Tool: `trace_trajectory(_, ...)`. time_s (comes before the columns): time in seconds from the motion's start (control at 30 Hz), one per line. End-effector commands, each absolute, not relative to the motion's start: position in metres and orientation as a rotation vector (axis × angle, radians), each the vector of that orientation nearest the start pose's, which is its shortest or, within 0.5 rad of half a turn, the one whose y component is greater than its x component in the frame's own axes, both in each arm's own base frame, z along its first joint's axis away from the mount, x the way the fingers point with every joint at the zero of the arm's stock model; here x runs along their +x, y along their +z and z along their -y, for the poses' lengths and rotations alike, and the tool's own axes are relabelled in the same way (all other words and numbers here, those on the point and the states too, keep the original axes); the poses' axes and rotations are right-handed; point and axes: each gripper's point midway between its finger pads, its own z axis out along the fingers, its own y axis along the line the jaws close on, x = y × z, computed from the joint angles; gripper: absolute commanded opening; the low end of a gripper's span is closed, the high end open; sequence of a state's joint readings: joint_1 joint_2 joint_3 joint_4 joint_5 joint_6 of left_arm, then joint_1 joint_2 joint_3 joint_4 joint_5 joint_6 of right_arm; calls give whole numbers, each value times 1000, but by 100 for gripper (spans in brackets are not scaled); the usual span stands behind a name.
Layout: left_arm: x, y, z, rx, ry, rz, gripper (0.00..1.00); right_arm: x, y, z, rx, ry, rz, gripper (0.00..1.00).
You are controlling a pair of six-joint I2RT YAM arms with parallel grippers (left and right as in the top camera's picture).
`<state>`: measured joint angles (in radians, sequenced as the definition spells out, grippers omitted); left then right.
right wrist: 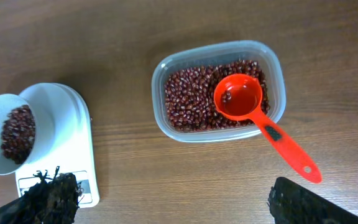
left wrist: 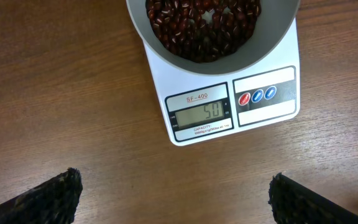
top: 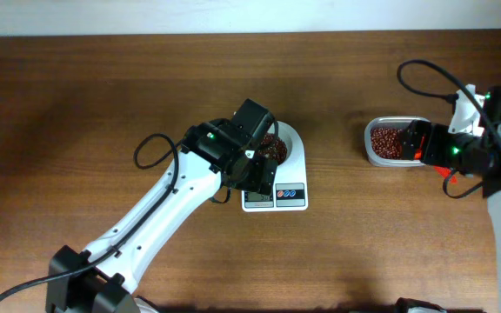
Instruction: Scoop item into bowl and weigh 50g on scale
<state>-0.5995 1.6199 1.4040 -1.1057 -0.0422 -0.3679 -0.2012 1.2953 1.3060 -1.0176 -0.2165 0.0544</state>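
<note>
Left gripper (left wrist: 176,198) jaws wide apart, empty, over the scale (left wrist: 263,118) mid-table (left wrist: 73,93). Label reads SF-400, display reads 50. Bowl (left wrist: 278,37) of beans (left wrist: 201,25) sits on the scale. Right gripper (right wrist: 176,202) jaws wide apart, empty, over clear tub (right wrist: 158,93) with red scoop (right wrist: 238,99) inside, nearer right edge.

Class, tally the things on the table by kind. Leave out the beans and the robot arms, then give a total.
Bowl: 1
Scale: 1
Tub: 1
Scoop: 1
Total: 4
</note>
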Motion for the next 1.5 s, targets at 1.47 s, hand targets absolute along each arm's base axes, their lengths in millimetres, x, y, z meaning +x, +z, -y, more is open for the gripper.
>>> trace_trajectory(1.47,289,143,189,312,-105,-2885,99,299,118,-27,-45,155,-2017,99)
